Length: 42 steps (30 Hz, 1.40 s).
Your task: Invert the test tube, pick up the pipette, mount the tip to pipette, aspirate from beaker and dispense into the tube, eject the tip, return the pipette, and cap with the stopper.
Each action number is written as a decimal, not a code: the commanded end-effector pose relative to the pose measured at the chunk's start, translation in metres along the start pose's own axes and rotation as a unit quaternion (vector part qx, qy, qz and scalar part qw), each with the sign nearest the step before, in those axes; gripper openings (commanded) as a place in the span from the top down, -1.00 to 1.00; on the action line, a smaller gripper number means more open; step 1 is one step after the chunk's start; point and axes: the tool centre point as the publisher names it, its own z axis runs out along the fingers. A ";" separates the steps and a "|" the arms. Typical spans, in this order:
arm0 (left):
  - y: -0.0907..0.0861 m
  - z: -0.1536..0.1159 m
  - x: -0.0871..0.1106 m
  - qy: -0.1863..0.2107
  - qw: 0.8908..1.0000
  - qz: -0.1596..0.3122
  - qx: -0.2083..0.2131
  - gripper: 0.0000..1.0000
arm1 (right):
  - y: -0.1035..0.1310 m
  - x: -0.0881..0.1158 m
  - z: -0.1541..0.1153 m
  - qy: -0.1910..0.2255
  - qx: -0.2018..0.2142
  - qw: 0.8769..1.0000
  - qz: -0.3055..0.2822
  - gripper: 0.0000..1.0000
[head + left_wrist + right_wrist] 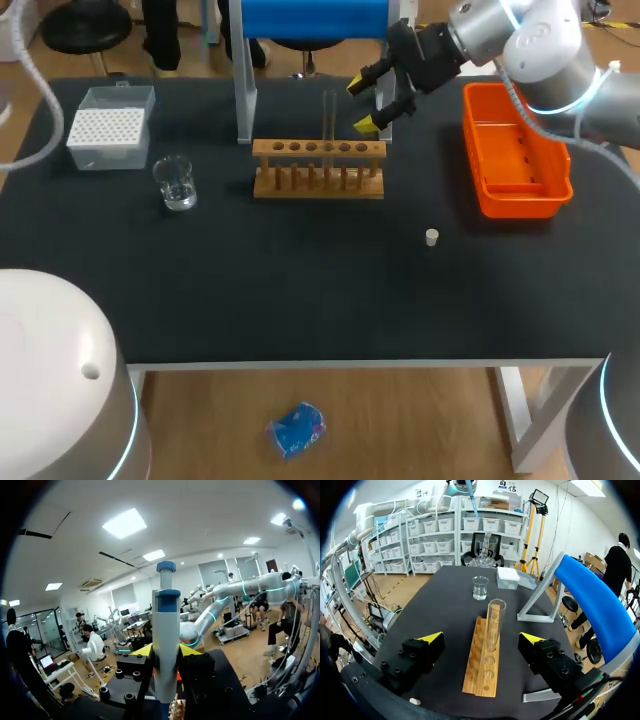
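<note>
Stopper (431,237) sits alone on the near part of the table (300,290), well apart from everything else. Beaker (176,185) to the left, upright, some clear liquid in it. Wooden rack (318,170) mid-table; test tube (330,120) stands upright in one of its holes, mouth up. Tip box (108,127) behind the beaker, orange tray (525,205) far right.

Right gripper (362,105) hovers just right of the tube with its fingers spread wide. From its wrist the tube is ahead, in line with the gap, no contact. Blue stand (310,18) at the far edge.

Left gripper (166,650): yellow tips pressed against both sides of the pipette (166,625), which is upright, plunger on top.
</note>
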 end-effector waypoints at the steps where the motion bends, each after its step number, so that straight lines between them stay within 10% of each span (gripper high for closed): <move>1: -0.001 0.035 -0.011 0.033 0.999 0.001 0.004 1.00 | 0.000 0.000 -0.001 0.001 0.002 1.000 0.000 -1.00; 23: 0.010 0.142 -0.002 0.138 0.990 -0.013 0.023 1.00 | 0.000 0.000 -0.001 0.001 0.002 1.000 0.000 -1.00; 42: 0.014 0.148 -0.004 0.144 0.989 -0.015 0.027 1.00 | 0.000 0.000 -0.001 0.001 0.002 1.000 0.000 -1.00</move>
